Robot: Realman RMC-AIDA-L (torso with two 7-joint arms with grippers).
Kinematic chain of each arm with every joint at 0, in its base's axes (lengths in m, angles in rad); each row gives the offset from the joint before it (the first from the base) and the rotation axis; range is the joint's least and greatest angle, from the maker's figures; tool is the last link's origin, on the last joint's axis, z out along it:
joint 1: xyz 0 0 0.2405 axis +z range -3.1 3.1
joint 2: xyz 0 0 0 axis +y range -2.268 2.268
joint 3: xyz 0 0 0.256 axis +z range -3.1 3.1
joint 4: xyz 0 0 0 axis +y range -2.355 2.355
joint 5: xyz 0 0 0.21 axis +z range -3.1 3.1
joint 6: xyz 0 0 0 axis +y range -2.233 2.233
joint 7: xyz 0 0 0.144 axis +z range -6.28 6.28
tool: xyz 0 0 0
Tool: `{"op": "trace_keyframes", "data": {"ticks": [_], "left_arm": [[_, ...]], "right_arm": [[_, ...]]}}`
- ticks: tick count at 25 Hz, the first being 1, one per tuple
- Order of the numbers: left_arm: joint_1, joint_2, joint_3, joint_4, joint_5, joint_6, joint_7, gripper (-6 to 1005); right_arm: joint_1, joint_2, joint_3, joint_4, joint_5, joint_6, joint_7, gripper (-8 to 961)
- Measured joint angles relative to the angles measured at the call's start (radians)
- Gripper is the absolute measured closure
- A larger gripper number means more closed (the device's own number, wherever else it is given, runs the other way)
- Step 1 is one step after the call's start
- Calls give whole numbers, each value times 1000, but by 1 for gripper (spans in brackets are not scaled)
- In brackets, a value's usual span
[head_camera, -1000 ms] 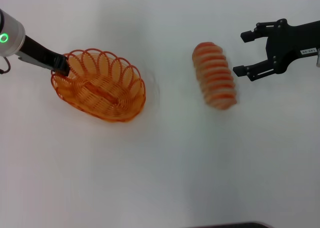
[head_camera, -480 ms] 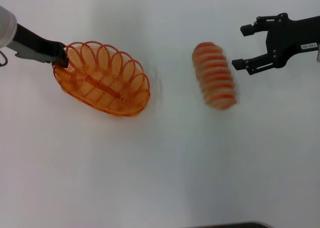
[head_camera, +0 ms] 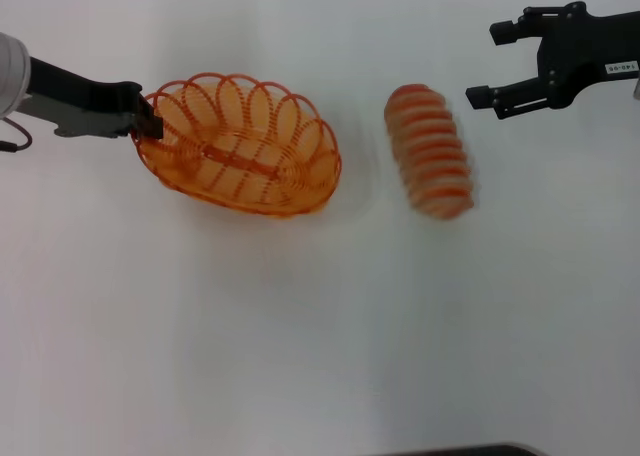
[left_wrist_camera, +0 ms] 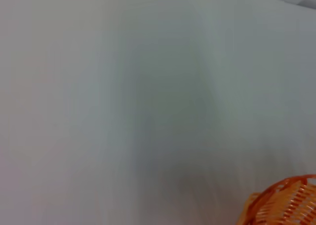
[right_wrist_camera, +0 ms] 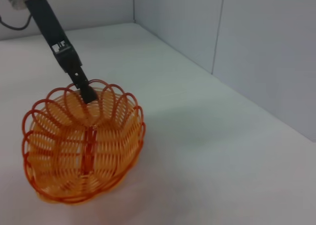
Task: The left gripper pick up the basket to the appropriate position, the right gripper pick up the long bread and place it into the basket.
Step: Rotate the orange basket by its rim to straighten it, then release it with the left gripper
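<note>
Left gripper (head_camera: 150, 124) clamped on basket (head_camera: 240, 143) rim, left end. Right gripper (head_camera: 497, 64) jaws apart, just beyond long bread (head_camera: 430, 151); bread lies on table (head_camera: 320, 326), apart from basket.

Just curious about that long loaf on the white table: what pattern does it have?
The elongated tan loaf has orange-red crosswise ridges, like stripes; the head view shows it best.

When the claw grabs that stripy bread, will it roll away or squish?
The long bread looks rounded like a log, so a sideways nudge might roll it. Its crosswise ridges should give the fingers some grip. Whether it squishes can't be told by looking. The right gripper hangs open just beside it, not touching.
</note>
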Motion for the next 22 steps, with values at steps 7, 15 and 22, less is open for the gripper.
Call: {"op": "trace_keyframes", "data": {"ticks": [7,15,22], "left_arm": [[34,-11,-7,18,-67,4,-30,902],[83,-49,-29,38,-85,-32,-42,903],[148,-54,15,27,-193,-104,-43,903]], "right_arm": [[0,1,20,0,15,7,1,27],[-3,-1,72,0,41,19,1,28],[-9,8,74,0,46,54,2,29]]}}
